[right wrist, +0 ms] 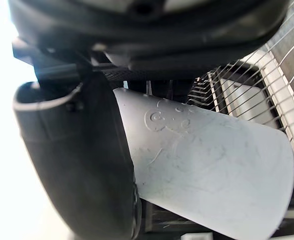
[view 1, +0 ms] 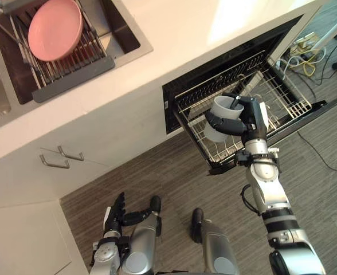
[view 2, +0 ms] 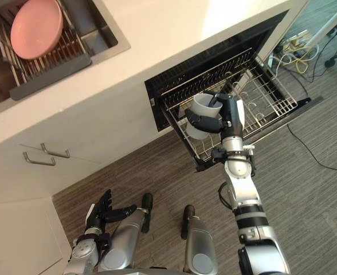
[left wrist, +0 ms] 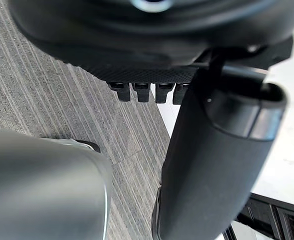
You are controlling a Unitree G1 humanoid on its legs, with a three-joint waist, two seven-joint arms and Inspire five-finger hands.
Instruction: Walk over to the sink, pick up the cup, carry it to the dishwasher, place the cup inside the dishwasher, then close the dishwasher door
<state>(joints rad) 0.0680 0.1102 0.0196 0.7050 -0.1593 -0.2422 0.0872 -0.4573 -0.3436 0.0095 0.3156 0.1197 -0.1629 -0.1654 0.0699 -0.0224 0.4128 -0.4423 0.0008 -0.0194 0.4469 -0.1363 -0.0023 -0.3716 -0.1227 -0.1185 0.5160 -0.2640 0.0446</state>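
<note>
The right robot hand (view 1: 251, 118) grips the pale cup (view 1: 219, 107), its thumb (right wrist: 72, 160) wrapped across the outer wall and one finger hooked into the mouth. The cup sits at about 2 o'clock from the middle of the head view. It is tilted, with its open mouth turned up toward the tabletop (view 1: 185, 34). It hangs over the pulled-out wire rack (view 1: 274, 91) of the dishwasher (view 1: 177, 97), near the rack's front corner. Whether its base touches the wires I cannot tell. In the right wrist view the rack's wires (right wrist: 267, 80) show just past the cup's wall. The dishwasher door (view 1: 324, 105) lies lowered beneath the rack, its dark edge showing at 3 o'clock.

The left robot hand (view 1: 118, 209) hangs low at 7 o'clock above the striped grey floor (view 1: 168, 183). It is relaxed with straight fingers (left wrist: 147, 92) and holds nothing.

At 10 o'clock the sink (view 1: 122, 31) is set into the white tabletop. It carries a drying rack (view 1: 71, 71) with a pink bowl (view 1: 55, 28) resting on it. Two metal cabinet handles (view 1: 62, 157) sit at 9 o'clock on the white cabinet front below the tabletop. A tangle of cables (view 1: 306, 54) lies on the floor beyond the dishwasher.
</note>
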